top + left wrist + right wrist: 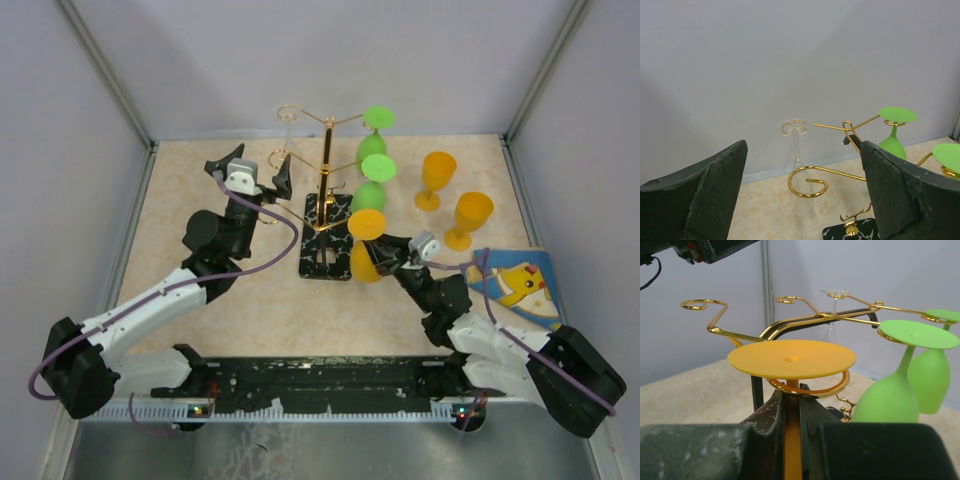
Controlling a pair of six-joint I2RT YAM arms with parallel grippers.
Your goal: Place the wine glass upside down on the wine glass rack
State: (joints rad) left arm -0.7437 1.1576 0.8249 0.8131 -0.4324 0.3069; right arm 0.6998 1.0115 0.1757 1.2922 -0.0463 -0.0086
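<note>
The gold wire wine glass rack (326,180) stands mid-table on its black veined base (328,250). My right gripper (390,254) is shut on the stem of an upside-down orange wine glass (367,224). In the right wrist view the gripper (792,402) pinches the orange stem, and the glass's foot (791,359) lies on top of a curled gold arm (842,384) that rings the stem. My left gripper (258,172) hangs open and holds nothing left of the rack. In its wrist view the wide-apart fingers (705,195) frame an unoccupied gold curl (807,182).
Two green glasses (378,118) (376,168) and a clear one (289,118) hang upside down on the rack. Two orange glasses (437,178) (469,218) stand upright at the right. A blue cartoon-print sheet (520,285) lies near the right wall.
</note>
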